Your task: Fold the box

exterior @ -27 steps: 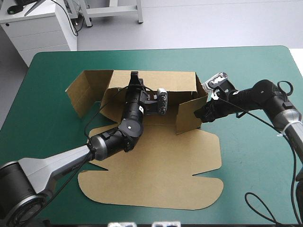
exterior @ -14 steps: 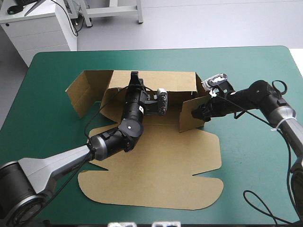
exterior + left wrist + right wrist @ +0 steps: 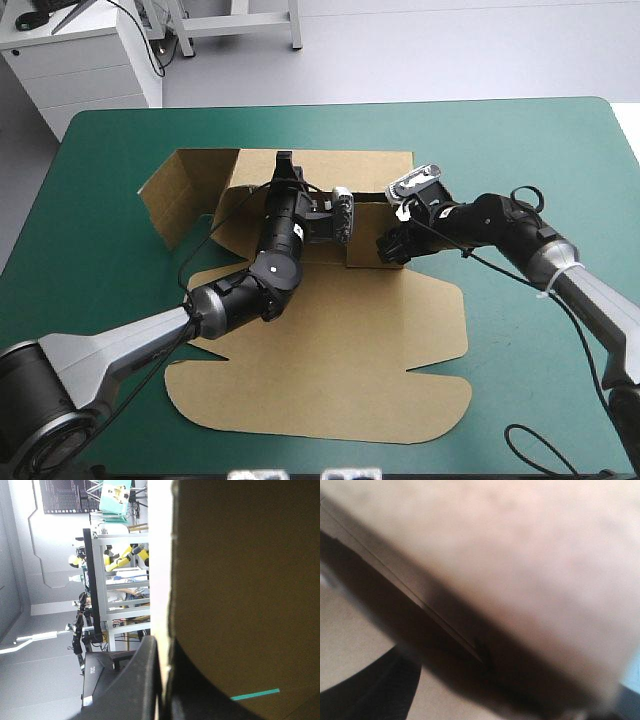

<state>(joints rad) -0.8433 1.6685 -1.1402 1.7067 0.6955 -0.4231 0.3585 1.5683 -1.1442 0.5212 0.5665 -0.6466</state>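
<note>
The brown box point(image 3: 340, 350) lies on the teal-green cover with its lid panel flat toward the near edge. Its back wall point(image 3: 370, 170) stands raised, and a left side flap point(image 3: 170, 200) angles outward. My left gripper point(image 3: 285, 163) sits on the back wall's top edge, shut on it. In the left wrist view the board point(image 3: 240, 580) runs between the black fingers point(image 3: 145, 680). My right gripper point(image 3: 388, 247) is against the right side flap point(image 3: 362, 245), which is swung inward. The right wrist view shows blurred board point(image 3: 520, 555) and one finger point(image 3: 380, 690) set well off the middle.
The left arm point(image 3: 230, 300) lies across the box's floor from the near left. The teal-green cover point(image 3: 560, 150) stretches wide to the right of the box. A white cabinet point(image 3: 90, 60) stands beyond the far left corner.
My right gripper has moved left toward the box's middle, swinging the right side flap inward with it. The left arm and back wall have stayed still.
</note>
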